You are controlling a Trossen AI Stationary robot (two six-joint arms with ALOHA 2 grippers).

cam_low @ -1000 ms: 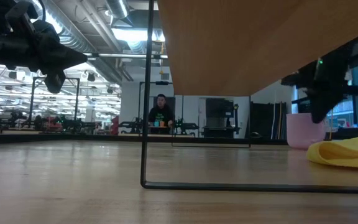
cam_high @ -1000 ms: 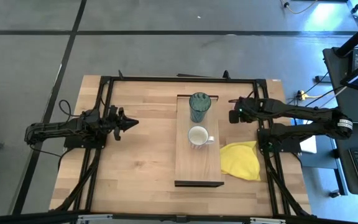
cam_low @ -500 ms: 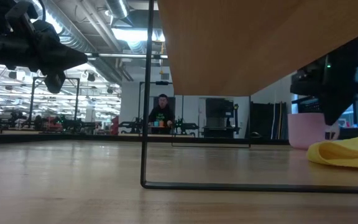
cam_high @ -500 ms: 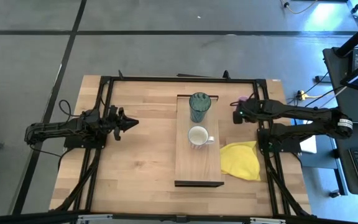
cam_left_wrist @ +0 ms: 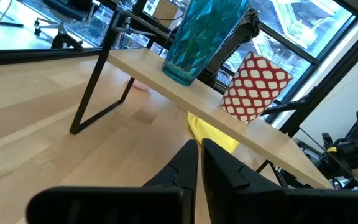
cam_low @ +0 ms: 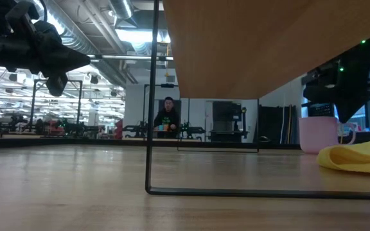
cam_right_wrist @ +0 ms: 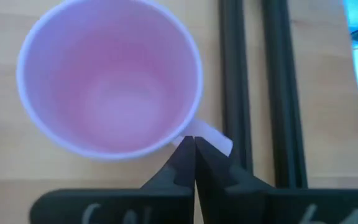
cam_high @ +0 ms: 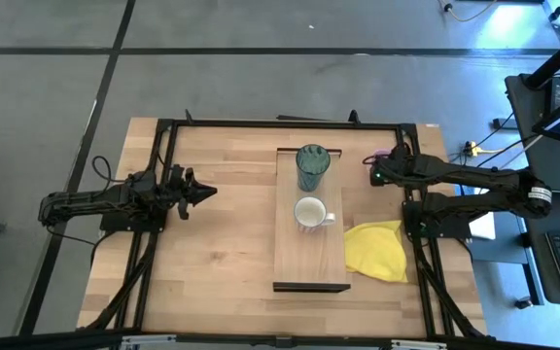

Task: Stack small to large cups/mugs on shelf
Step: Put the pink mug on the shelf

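The shelf point(cam_high: 311, 262) runs down the frame's centre, carrying the teal tumbler point(cam_high: 312, 167) above the white mug point(cam_high: 310, 212). At centre right, the pink mug point(cam_right_wrist: 109, 86) stands on the table under the right gripper point(cam_right_wrist: 193, 149), fingers pressed together at its handle. The pick-up seems underway; next it probably needs spreading around the handle. The left gripper point(cam_high: 203, 192) waits closed, centre left.

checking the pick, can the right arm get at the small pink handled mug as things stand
Probably yes: the right pincer hangs directly over the small pink handled mug, at its handle, with nothing between them.
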